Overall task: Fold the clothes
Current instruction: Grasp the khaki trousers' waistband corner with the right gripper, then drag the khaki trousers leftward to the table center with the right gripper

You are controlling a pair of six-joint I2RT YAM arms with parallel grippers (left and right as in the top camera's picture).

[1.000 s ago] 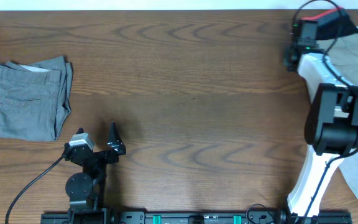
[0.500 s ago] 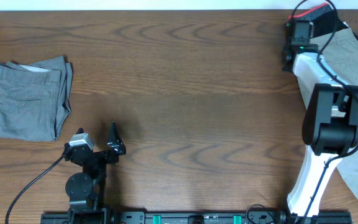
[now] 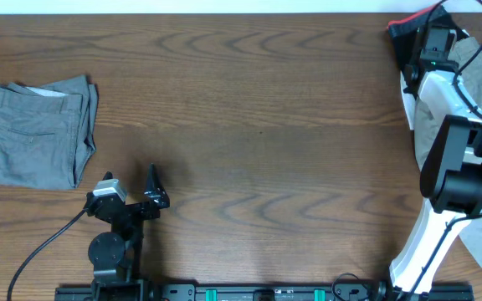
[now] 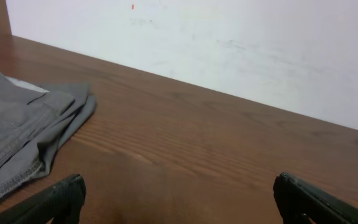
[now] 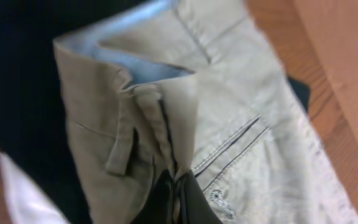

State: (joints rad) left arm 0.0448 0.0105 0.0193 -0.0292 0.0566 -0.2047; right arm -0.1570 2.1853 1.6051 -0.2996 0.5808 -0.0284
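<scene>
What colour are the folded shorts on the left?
The folded shorts are grey, clearest from overhead.

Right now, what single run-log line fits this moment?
left gripper: open, empty | right gripper: shut on khaki shorts, far right | grey shorts: folded, far left

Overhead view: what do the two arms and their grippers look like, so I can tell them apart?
The left arm is small and all black, with a silver camera block and a black cable trailing off. The left gripper has black tapered fingers. The right arm has white links, bulky black joint housings and thin black cables; the right gripper has dark fingers.
</scene>
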